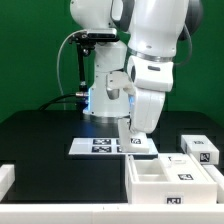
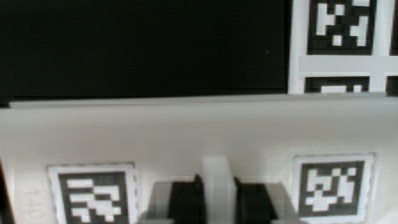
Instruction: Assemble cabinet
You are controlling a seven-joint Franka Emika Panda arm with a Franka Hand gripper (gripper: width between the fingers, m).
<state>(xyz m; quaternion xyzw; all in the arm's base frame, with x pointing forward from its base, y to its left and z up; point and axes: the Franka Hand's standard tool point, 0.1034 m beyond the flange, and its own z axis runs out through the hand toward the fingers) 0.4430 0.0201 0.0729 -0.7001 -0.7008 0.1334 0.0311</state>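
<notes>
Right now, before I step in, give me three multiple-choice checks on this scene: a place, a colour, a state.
1. The big white box lies on the exterior view's: A) left B) right C) far back.
2. The table is: A) green B) black C) white.
3. The box is: A) open on top B) lidded C) upside down.
Key: 1 B, it sits low at that edge; 2 B, its bare surface is black; 3 A, its hollow inside shows.

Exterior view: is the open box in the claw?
No, the open box sits on the table, while the claw hangs by the marker board.
</notes>
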